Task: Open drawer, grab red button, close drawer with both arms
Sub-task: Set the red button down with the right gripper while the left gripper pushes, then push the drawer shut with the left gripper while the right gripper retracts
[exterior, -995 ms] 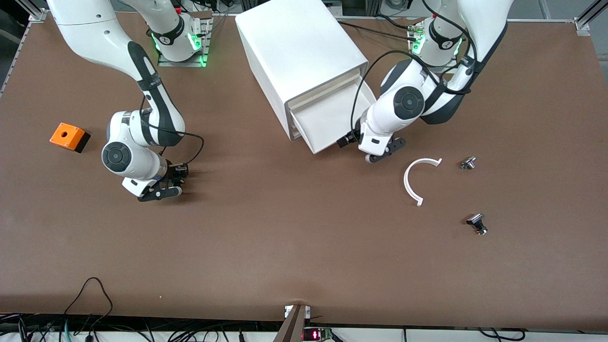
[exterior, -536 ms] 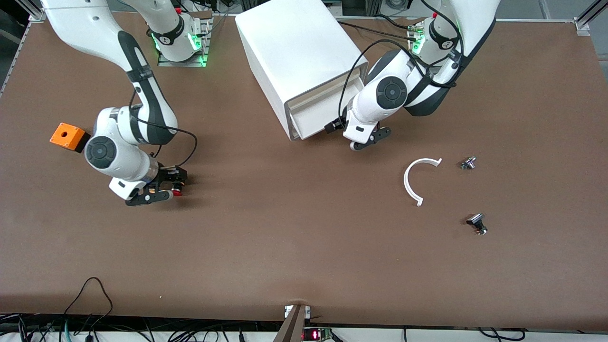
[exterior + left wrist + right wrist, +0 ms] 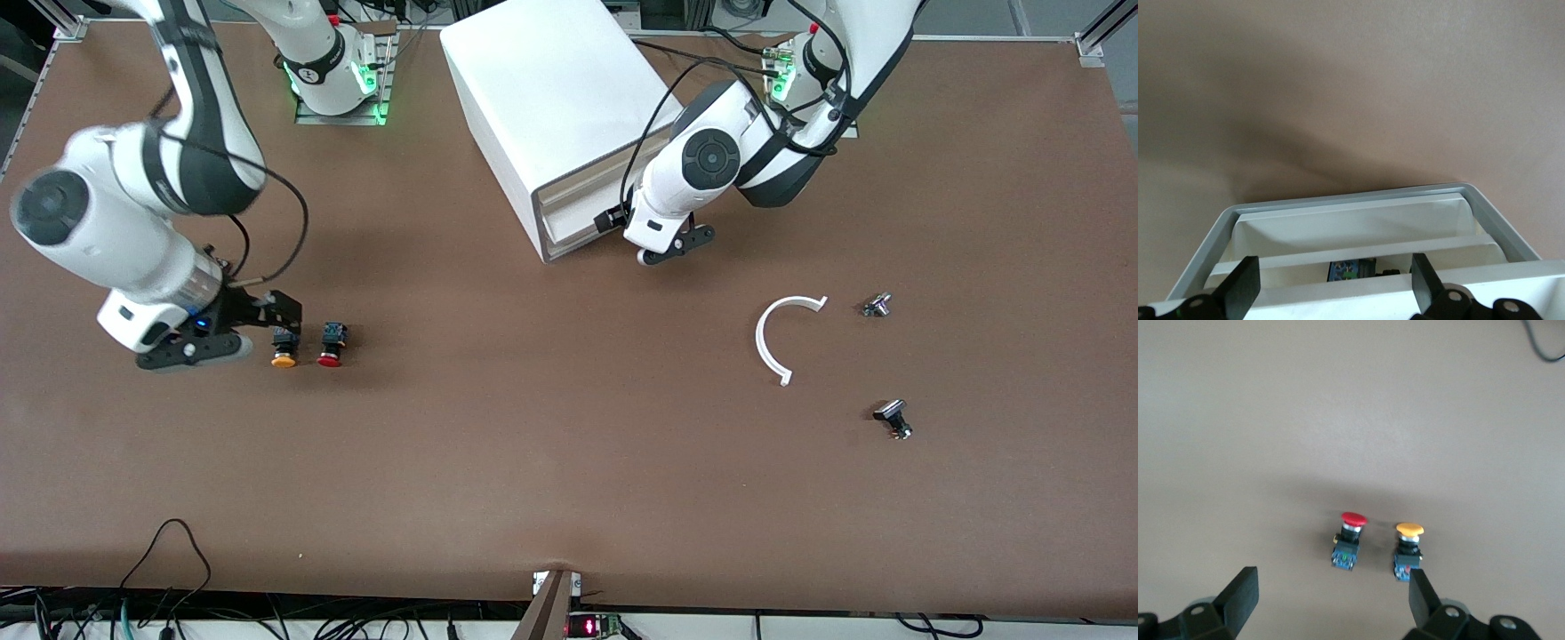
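The red-capped button (image 3: 330, 345) lies on the brown table beside a same-shaped orange-capped button (image 3: 284, 348). Both show in the right wrist view, the red button (image 3: 1350, 543) and the orange one (image 3: 1407, 551). My right gripper (image 3: 238, 332) is open and empty, raised over the table just toward the right arm's end from them; it also shows in the right wrist view (image 3: 1331, 600). My left gripper (image 3: 656, 242) is open against the drawer front (image 3: 578, 224) of the white cabinet (image 3: 560, 98). In the left wrist view the left gripper (image 3: 1335, 290) faces the drawer (image 3: 1351, 230), pushed almost fully in, with a narrow gap left.
A white curved strip (image 3: 772, 340) and two small metal parts (image 3: 877, 305) (image 3: 893, 418) lie toward the left arm's end of the table. A black cable (image 3: 169, 542) loops at the table edge nearest the front camera.
My right gripper opened, left the red button on the table beside the orange one, rose and swung toward the right arm's end. My left gripper pushed the drawer into the cabinet.
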Robot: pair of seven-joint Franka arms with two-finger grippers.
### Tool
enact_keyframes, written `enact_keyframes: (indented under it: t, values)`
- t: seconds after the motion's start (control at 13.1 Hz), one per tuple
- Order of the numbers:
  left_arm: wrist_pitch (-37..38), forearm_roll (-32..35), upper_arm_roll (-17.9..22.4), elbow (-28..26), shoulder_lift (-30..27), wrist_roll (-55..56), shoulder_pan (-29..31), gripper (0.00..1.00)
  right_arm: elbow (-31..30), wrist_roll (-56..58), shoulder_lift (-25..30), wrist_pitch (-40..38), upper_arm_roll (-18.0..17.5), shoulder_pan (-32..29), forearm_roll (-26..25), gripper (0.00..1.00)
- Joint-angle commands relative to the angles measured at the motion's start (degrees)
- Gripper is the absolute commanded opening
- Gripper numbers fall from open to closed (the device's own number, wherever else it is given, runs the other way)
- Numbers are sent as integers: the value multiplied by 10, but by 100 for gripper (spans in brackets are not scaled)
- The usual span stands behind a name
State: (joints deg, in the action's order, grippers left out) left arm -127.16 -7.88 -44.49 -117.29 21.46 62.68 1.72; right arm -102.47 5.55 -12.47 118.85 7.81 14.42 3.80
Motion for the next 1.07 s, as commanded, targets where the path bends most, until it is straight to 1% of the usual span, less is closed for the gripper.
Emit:
enact_keyframes:
  t: [0.0, 0.08, 0.23, 0.38, 0.46, 0.54, 0.69, 0.84, 0.92, 0.99]
  values:
    - [5, -20, -14, -4, -6, 8, -5, 100, 36, 3, 41, -90, 3, -3, -6, 100]
    - [5, -24, -20, -4, -5, 9, -5, 100, 61, 0, 42, -132, 4, -2, -12, 100]
    - [5, -25, -21, -4, -6, 13, -5, 100, 115, -44, 44, -209, -1, -1, -32, 100]
    - [5, -25, -21, -5, -5, 14, -6, 100, 146, -67, 57, -258, -6, 5, -58, 100]
    - [5, -25, -21, -5, -6, 13, -6, 100, 146, -68, 74, -257, -16, 5, -74, 100]
    - [5, -25, -21, -5, -6, 13, -6, 100, 146, -68, 85, -259, -18, 5, -77, 100]
    - [5, -25, -21, -5, -5, 13, -6, 100, 140, -69, 104, -275, -16, 5, -71, 100]
    - [5, -25, -22, -5, -5, 14, -6, 100, 140, -75, 114, -290, -21, -3, -71, 100]
    - [5, -25, -23, -5, -5, 14, -5, 100, 140, -95, 118, -291, -23, -10, -70, 100]
    - [6, -25, -24, -5, -5, 14, -5, 100, 140, -121, 123, -291, -44, -30, -70, 100]
